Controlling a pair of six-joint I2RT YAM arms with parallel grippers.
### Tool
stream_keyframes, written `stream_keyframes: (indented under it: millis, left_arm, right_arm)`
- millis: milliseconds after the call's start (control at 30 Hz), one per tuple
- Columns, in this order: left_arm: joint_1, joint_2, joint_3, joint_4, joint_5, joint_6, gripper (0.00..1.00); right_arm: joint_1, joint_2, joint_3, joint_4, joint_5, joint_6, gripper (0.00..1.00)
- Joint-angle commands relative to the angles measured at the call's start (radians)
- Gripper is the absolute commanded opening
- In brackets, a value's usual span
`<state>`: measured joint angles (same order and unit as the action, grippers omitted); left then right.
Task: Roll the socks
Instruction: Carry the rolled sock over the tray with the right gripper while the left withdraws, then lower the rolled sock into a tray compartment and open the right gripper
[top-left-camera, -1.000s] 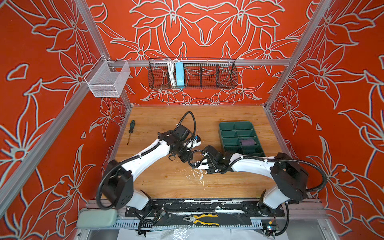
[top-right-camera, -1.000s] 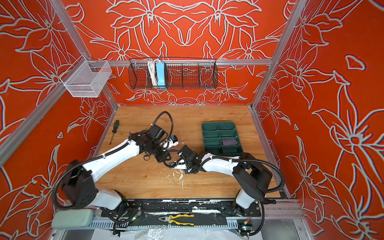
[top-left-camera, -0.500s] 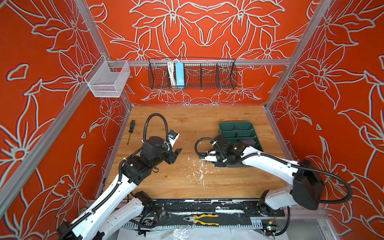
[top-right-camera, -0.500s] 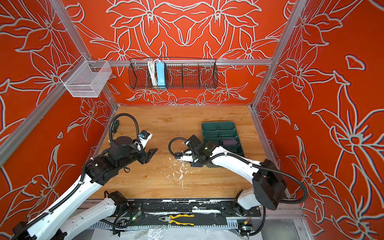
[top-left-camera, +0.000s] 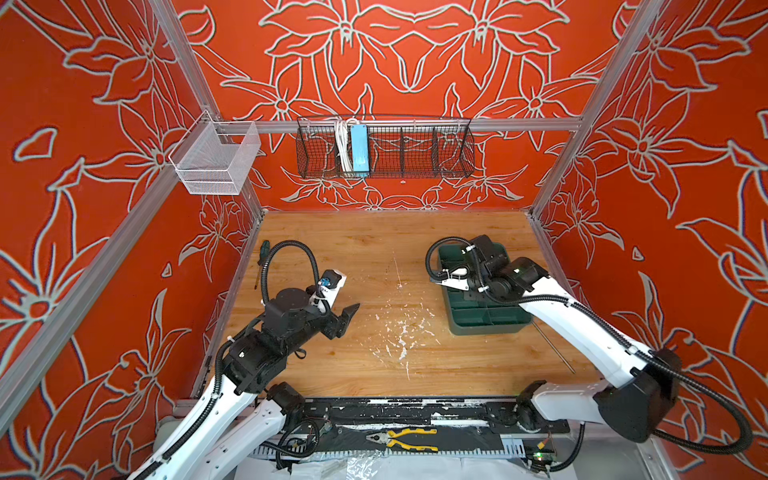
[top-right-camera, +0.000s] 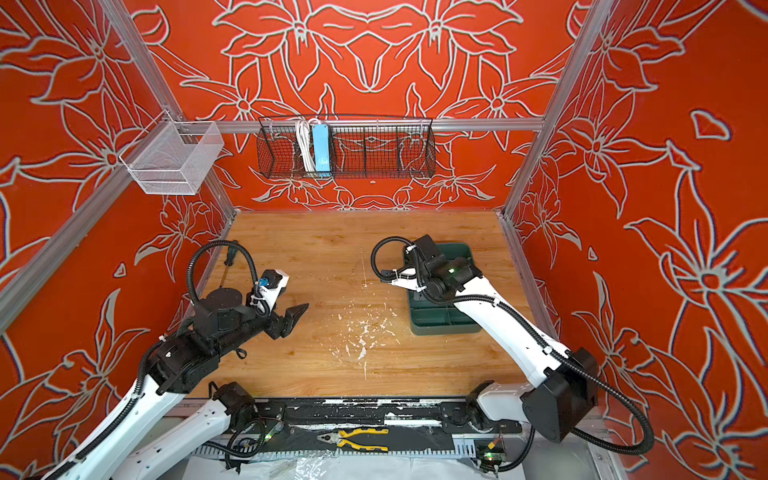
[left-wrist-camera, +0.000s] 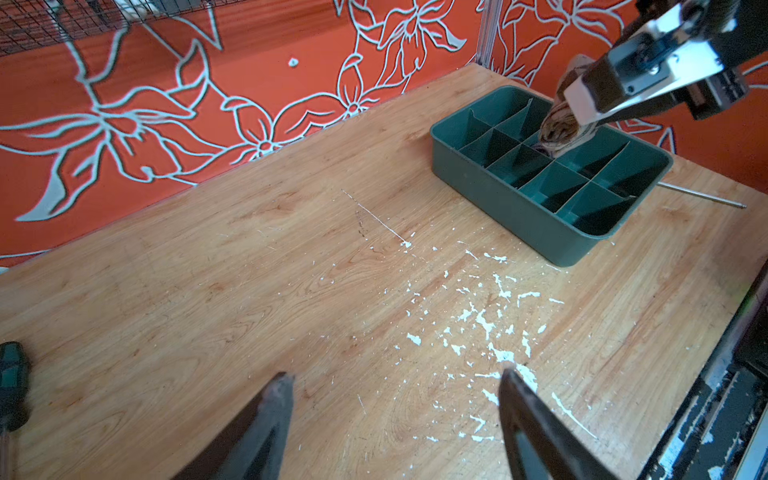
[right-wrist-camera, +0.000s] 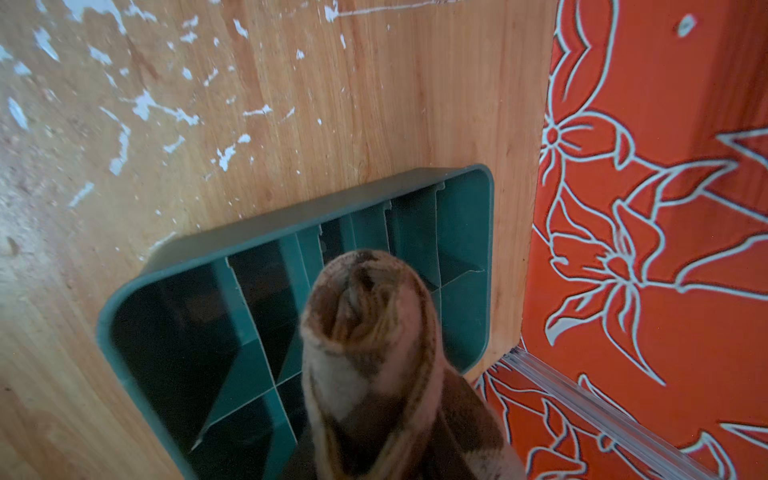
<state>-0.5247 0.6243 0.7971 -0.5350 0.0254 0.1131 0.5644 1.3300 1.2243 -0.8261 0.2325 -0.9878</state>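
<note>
The beige-and-brown argyle sock (right-wrist-camera: 374, 353) is rolled into a tight bundle, and my right gripper (left-wrist-camera: 575, 97) is shut on it. In the left wrist view the roll (left-wrist-camera: 559, 129) hangs end-down over the middle compartments of the green divided tray (left-wrist-camera: 519, 203). In both top views the right wrist covers the roll and much of the tray (top-left-camera: 486, 328) (top-right-camera: 444, 328). The purple sock is hidden. My left gripper (top-left-camera: 349, 313) (top-right-camera: 301, 309) (left-wrist-camera: 395, 374) hovers open and empty over bare wood at the table's left.
A green-handled screwdriver (top-left-camera: 262, 253) lies by the left wall. A thin metal rod (top-left-camera: 555, 349) lies just in front of the tray. White flecks (top-left-camera: 401, 332) mark the table's middle. A black wire basket (top-left-camera: 384, 149) and a white mesh basket (top-left-camera: 216, 160) hang on the walls.
Both grippers were together at the table's centre. The left one has let go, opened and pulled back left. The right one has carried the rolled sock right, over the tray.
</note>
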Motion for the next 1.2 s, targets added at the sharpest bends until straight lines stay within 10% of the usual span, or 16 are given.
stream_keyframes:
  millis: [0, 467, 1167]
  left_arm:
    - [0.002, -0.013, -0.018, -0.007, 0.01, -0.019, 0.76]
    - [0.002, -0.018, -0.017, -0.009, 0.042, -0.03, 0.77]
    - [0.002, -0.04, -0.016, -0.032, 0.008, 0.0, 0.79]
  right_arm:
    - [-0.012, 0.034, -0.057, 0.036, 0.098, -0.115, 0.0]
    - [-0.031, 0.125, -0.239, 0.222, 0.091, -0.163, 0.0]
    - [0.017, 0.469, 0.044, -0.141, -0.361, 0.038, 0.0]
